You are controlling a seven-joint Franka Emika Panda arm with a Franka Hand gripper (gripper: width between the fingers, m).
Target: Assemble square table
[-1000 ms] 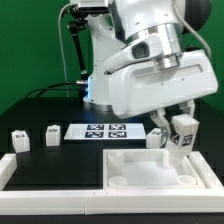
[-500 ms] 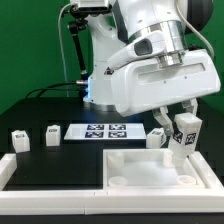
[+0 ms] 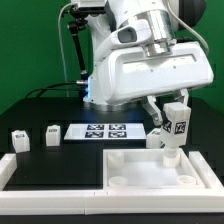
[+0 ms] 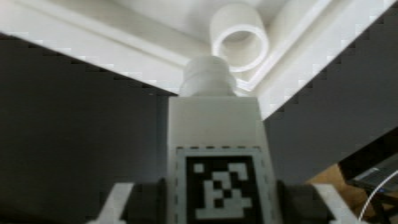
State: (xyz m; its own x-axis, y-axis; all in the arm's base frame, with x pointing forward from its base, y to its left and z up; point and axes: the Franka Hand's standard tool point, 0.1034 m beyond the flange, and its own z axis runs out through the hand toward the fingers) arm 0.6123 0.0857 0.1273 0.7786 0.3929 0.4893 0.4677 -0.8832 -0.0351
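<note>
A: Left side?
B: Two loose legs [image 3: 18, 138] standing, then the marker board [image 3: 105, 130]
A: Tabletop?
B: Tabletop [image 3: 130, 172] front right. My gripper [image 3: 172, 108] clamps another leg [image 3: 178, 126] upright, tip near a corner socket [image 4: 237, 42]

We're seeing mostly white plastic here: the tabletop [image 3: 150, 172] looks smooth with a soft satin sheen, and the raised leg [image 3: 177, 122] is the same stuff, with a flat, matt black-and-white printed tag. The black table [image 3: 50, 170] reads matt to us, and the arm's white shell [image 3: 150, 75] looks glossier.
</note>
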